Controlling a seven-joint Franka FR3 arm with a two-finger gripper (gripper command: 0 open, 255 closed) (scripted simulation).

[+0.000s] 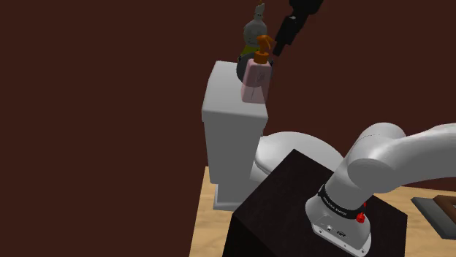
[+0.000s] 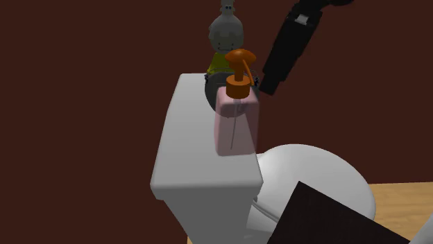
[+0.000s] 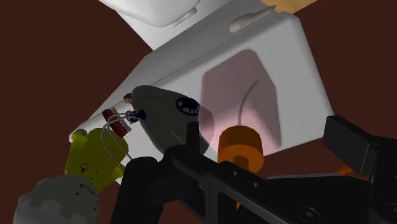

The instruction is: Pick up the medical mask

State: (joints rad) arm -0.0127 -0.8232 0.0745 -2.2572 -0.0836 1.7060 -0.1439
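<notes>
We see gripper (image 3: 262,130) with black fingers standing apart, orange pump (image 3: 240,149) of pink soap bottle (image 3: 245,95) between them. Dark grey mask (image 3: 162,111) (white strings trailing) at 10 o'clock from pump, on white tank lid (image 3: 191,60). Yellow figure (image 3: 95,153) at 8 o'clock from mask.

Pink soap dispenser (image 2: 237,128) on white toilet tank (image 2: 189,142); figurine (image 2: 227,31) behind.
</notes>
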